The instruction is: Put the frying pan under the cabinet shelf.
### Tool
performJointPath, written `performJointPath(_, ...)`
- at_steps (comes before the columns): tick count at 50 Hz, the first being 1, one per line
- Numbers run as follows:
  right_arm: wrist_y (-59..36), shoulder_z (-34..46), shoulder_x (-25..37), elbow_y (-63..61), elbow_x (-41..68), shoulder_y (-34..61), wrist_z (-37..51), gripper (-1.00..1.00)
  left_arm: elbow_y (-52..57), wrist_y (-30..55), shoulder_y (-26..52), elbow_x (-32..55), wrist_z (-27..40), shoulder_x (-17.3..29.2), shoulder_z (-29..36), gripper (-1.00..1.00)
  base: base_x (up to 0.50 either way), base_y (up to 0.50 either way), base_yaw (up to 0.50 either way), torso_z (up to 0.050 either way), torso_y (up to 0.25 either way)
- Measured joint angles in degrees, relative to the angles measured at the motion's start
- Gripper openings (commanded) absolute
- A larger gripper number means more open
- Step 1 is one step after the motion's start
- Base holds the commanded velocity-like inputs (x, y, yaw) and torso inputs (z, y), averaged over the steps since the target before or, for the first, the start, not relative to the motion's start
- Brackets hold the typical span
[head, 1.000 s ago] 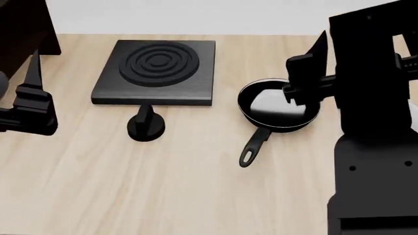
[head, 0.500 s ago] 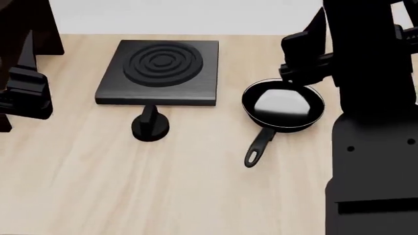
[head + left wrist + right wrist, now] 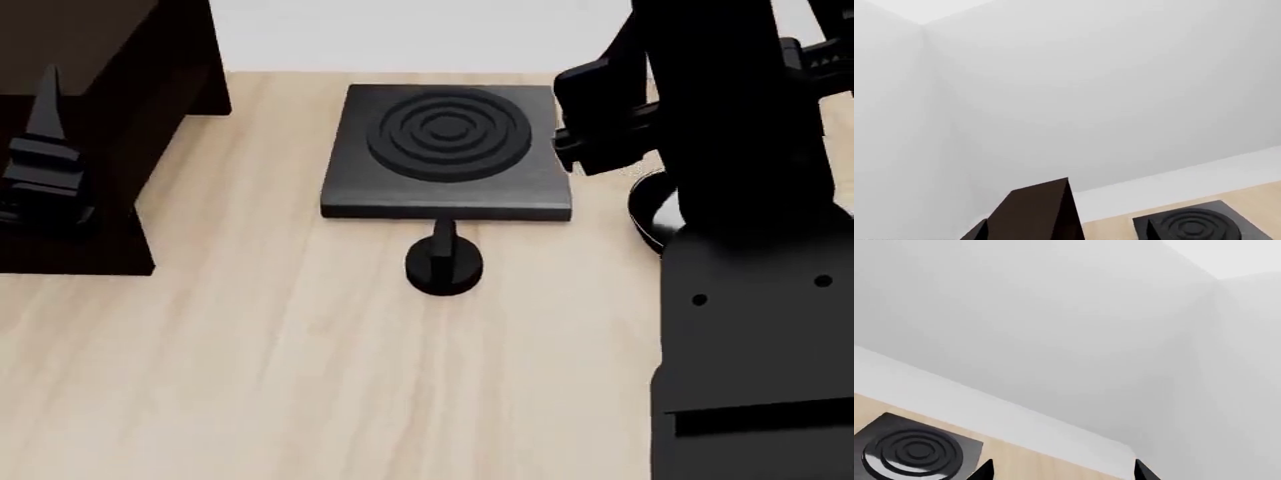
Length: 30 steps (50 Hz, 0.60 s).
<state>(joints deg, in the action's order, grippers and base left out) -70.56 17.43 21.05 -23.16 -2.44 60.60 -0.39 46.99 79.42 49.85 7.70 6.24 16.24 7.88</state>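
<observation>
Frying pan: only a dark curved sliver of rim shows at the worktop's right side, past the stove plate's right edge; the rest, handle included, is hidden behind the right arm. It rests on the worktop, apparently not gripped.
Cabinet shelf: the dark brown cabinet stands at the worktop's far left corner, well apart from the pan, so the pan has most of the worktop's width to cross.
Right end effector: raised above the stove plate's right edge, near the pan's rim but not visibly touching it; whether its jaws are wide or narrow I cannot tell. Its wrist view looks up at the wall, so it is probably pitched away from the worktop.
Left end effector: hangs in front of the cabinet, carrying nothing that shows; its opening cannot be read either.
Stove plate: square, black, ringed, near the far edge at the middle, between pan and cabinet.
Knob: a small black stand just in front of the stove plate.
Worktop: pale wood grain.
Room: plain white walls meeting in corners, seen in both wrist views.
</observation>
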Motion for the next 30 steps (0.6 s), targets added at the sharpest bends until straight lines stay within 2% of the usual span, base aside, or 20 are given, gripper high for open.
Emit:
performJointPath(16,0.7,0.2,-0.1,0.8,0.3,-0.4,0.1,1.00,0.5,0.4,-0.1,0.2,0.3,0.3,-0.2,1.00,0.04,0.49,0.00,0.000,0.000)
performJointPath(24,1.3,0.5,-0.3,1.4,0.3,-0.5,0.3,1.00,0.5,0.4,-0.2,0.2,0.4,0.4,-0.3,1.00,0.02,0.00,0.00,0.000,0.000)
performJointPath(30,1.9,1.4,-0.1,1.5,0.0,-0.2,0.4,1.00,0.8,0.5,-0.3,0.4,0.4,0.5,-0.4,1.00,0.50,-0.02,0.00,0.000,0.000)
